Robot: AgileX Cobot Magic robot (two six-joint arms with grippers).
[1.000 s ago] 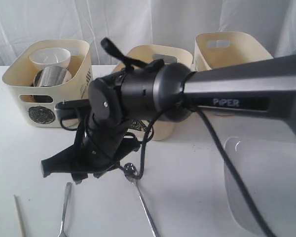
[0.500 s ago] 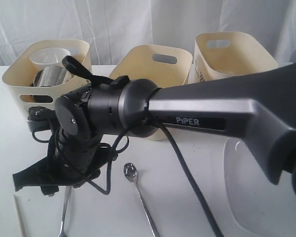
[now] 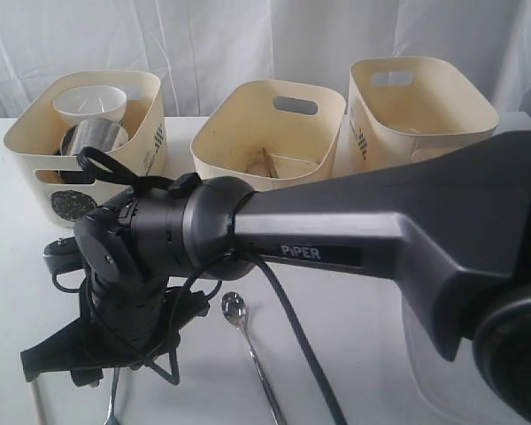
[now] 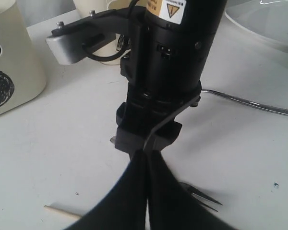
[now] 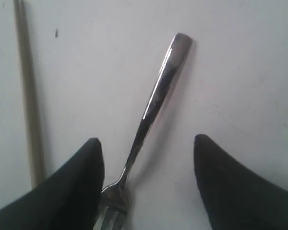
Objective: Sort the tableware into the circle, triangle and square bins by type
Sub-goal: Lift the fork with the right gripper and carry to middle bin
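While the fork (image 5: 156, 96) lies flat on the surface (image 5: 240, 72) near a chopstick (image 5: 29, 96), the right end effector (image 5: 146, 141) hangs just above it, spread wide, fingers either side of its neck, handle running out ahead slightly askew.

a robotics lab: white curtain backdrop (image 3: 248, 35), plain white table (image 3: 9, 230), robot arm (image 3: 354, 221).

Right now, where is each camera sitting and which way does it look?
Exterior: off the arms, facing across the table at the three bins and curtain; the right arm fills the front.
Left wrist: on the left arm, looking along its shut left gripper at the right arm's wrist.
Right wrist: on the right arm, looking down through the open right gripper at the fork.
Shared: both wrist views show the fork and a chopstick.
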